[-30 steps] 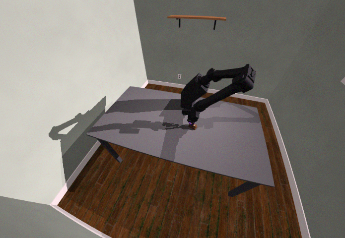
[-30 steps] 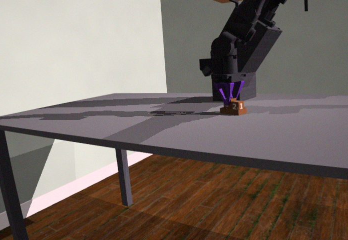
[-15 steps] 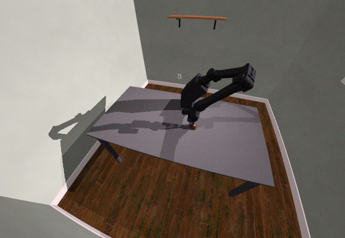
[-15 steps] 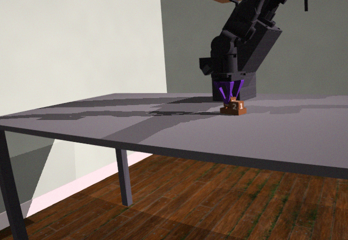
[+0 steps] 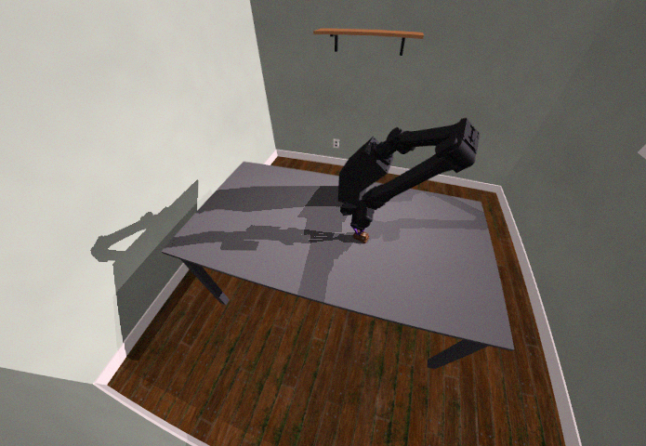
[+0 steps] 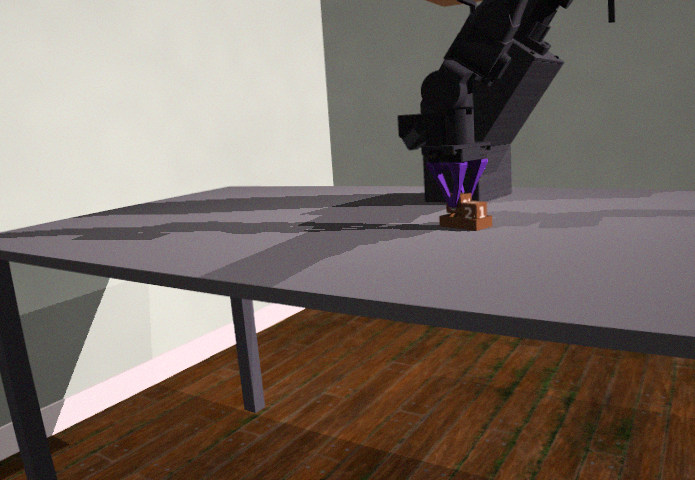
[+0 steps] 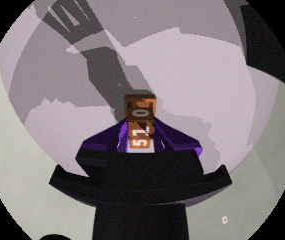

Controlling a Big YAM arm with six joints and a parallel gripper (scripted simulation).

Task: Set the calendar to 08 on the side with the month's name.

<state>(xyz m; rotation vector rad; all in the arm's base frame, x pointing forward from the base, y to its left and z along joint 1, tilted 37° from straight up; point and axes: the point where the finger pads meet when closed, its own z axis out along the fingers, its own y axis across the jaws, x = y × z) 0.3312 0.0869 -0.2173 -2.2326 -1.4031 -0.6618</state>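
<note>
The brown calendar tray (image 6: 465, 221) stands on the grey table, small in the top view (image 5: 361, 237). One cube sits in it and the other is held raised behind it. In the exterior view the cube in the tray shows a 2 and a 1 on neighbouring faces. My gripper (image 6: 459, 204) points straight down over the tray with its purple fingers shut on the raised cube. In the wrist view the fingers flank an orange cube face (image 7: 141, 138) with digits, and a face showing 0 (image 7: 141, 112) lies just beyond. The held cube does not rest on the tray floor.
The arm's dark base (image 6: 489, 175) stands on the table just behind the tray. A wooden shelf (image 5: 368, 33) hangs on the far wall. The table's near edge (image 6: 359, 305) is far from the tray.
</note>
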